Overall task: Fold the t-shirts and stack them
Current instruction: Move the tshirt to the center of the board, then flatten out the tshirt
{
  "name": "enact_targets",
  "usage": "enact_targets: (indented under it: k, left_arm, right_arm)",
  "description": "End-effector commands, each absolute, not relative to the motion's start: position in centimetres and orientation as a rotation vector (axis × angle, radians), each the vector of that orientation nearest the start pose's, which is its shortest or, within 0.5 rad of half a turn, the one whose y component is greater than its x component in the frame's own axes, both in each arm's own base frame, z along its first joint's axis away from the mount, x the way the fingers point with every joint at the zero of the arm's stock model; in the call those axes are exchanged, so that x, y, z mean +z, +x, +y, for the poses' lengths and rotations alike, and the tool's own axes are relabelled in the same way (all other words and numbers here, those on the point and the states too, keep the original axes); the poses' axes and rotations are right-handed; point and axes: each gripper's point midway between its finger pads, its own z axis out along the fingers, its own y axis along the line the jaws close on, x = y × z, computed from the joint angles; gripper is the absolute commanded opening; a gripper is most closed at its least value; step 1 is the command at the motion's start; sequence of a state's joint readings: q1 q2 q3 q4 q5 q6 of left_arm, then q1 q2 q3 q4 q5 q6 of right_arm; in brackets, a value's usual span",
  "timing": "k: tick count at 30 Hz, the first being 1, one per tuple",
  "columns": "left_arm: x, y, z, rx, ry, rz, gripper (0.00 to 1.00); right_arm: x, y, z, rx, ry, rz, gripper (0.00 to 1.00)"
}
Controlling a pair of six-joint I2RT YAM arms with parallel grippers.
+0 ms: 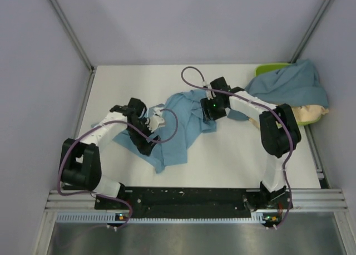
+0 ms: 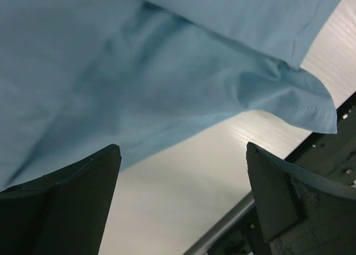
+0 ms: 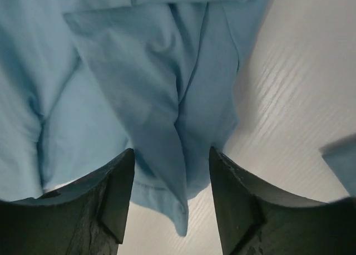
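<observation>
I am looking down on the white table (image 1: 233, 155), which is filling most of the overhead view. The light sky-blue shirt (image 1: 178, 130) is lying crumpled near its middle, spreading from the left arm's wrist across to the right arm's wrist.

At the far right corner the slate-blue shirt (image 1: 289, 85) is sitting in a heap, draping over the lime-green tray (image 1: 267, 69), of which only a strip of rim is showing. The beige shirt (image 1: 311, 113) is peeking out under the slate-blue one, at the table's right edge.

Both arms are reaching inward over the sky-blue shirt, one at each end.

On the left wrist camera, the left gripper (image 2: 182, 155) is standing wide open and gripping nothing. Bare table is showing between its fingers (image 2: 67, 199), and the cloth is hanging just beyond their tips with a hemmed corner drooping to the right.

On the right wrist camera, the right gripper (image 3: 172, 155) is parted less widely. A long fold of the sky-blue shirt is running down between its fingers (image 3: 111, 205) and ending in a point on the table. I am seeing the fingers standing apart on either side of that fold, not clamped on it.
</observation>
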State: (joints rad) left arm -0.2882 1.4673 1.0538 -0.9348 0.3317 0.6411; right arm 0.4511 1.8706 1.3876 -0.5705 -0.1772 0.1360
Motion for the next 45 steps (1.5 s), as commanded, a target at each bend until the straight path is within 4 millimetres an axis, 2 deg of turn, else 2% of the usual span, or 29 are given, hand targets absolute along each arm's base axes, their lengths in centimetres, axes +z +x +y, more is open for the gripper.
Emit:
enact_targets:
  k: [1,2,3,4,5,8,12,15,17,21,23,24,25,27,28,29,31,33,35,36,37,38,41,45]
  left_arm:
    - [6.3,22.8,-11.0,-0.406,1.357,2.521,0.99]
    - [5.8,22.4,-11.0,-0.395,1.382,2.522,0.99]
    - [5.4,22.2,-11.2,-0.392,1.409,2.507,0.99]
    - [5.1,22.1,-11.6,-0.397,1.441,2.482,0.99]
    - [4.8,21.8,-12.1,-0.410,1.460,2.470,0.99]
    - [4.5,20.1,-14.4,-0.503,1.542,2.446,0.99]
    - [5.5,17.3,-17.2,-0.657,1.680,2.391,0.99]
    - [4.9,16.1,-18.0,-0.639,1.785,2.353,0.99]
    - [3.4,15.0,-18.2,-0.622,1.875,2.364,0.99]
    - [1.2,13.1,-19.2,-0.698,1.994,2.389,0.99]
    - [-0.3,12.5,-18.9,-0.651,2.071,2.401,0.98]
    - [-1.1,12.8,-18.3,-0.573,2.090,2.423,0.85]
    - [-1.7,13.1,-17.7,-0.512,2.100,2.456,0.57]
    - [-1.4,14.2,-17.4,-0.425,2.063,2.505,0.00]
    - [-0.7,15.6,-17.1,-0.336,2.024,2.497,0.00]
    - [0.3,17.4,-16.6,-0.229,1.973,2.477,0.00]
    - [4.3,22.5,-15.6,-0.043,1.772,2.416,0.00]
    - [10.9,27.3,-13.3,0.046,1.489,2.394,0.00]
    - [18.2,30.4,-10.9,0.059,1.258,2.329,0.00]
    - [21.4,31.3,-9.5,0.086,1.170,2.288,0.00]
    - [25.4,31.8,-8.9,0.067,1.096,2.204,0.00]
    - [28.5,31.6,-7.9,0.067,1.048,2.138,0.00]
    - [34.8,30.2,-5.4,0.074,0.925,2.037,0.00]
    - [38.2,29.2,-2.7,0.134,0.797,1.999,0.00]
  right_arm:
    - [4.3,36.6,21.8,0.362,-0.546,2.702,0.43]
    - [4.1,36.5,21.6,0.350,-0.554,2.715,0.36]
    - [4.3,36.3,21.4,0.341,-0.559,2.718,0.23]
    - [4.8,36.2,21.4,0.339,-0.566,2.711,0.08]
    - [5.9,36.2,21.3,0.342,-0.566,2.689,0.00]
    - [10.3,36.3,21.5,0.379,-0.553,2.598,0.00]
    - [19.5,37.6,21.4,0.439,-0.485,2.383,0.00]
    - [25.4,38.7,20.4,0.470,-0.405,2.250,0.00]
    - [27.5,38.9,20.4,0.484,-0.393,2.201,0.00]
    - [29.5,39.2,20.5,0.504,-0.377,2.156,0.00]
    - [30.5,39.6,19.7,0.466,-0.357,2.131,0.00]
    - [31.0,39.7,19.4,0.448,-0.346,2.118,0.00]
    - [32.0,39.8,18.8,0.437,-0.328,2.095,0.00]
    - [34.0,39.9,17.5,0.415,-0.287,2.050,0.00]
    - [35.3,39.8,16.6,0.397,-0.261,2.019,0.00]
    - [36.7,39.6,15.6,0.375,-0.234,1.985,0.00]
    - [40.1,39.0,13.0,0.329,-0.166,1.902,0.00]
    - [44.4,37.5,10.3,0.289,-0.100,1.794,0.00]
    - [48.1,35.6,7.6,0.204,-0.039,1.694,0.00]
    - [49.5,34.6,6.6,0.167,-0.020,1.653,0.00]
    - [51.0,33.4,5.7,0.141,0.000,1.606,0.00]
    - [52.2,32.3,5.1,0.126,0.008,1.569,0.00]
    - [54.6,29.4,3.7,0.095,0.033,1.484,0.00]
    - [55.6,27.7,2.5,0.055,0.047,1.443,0.00]
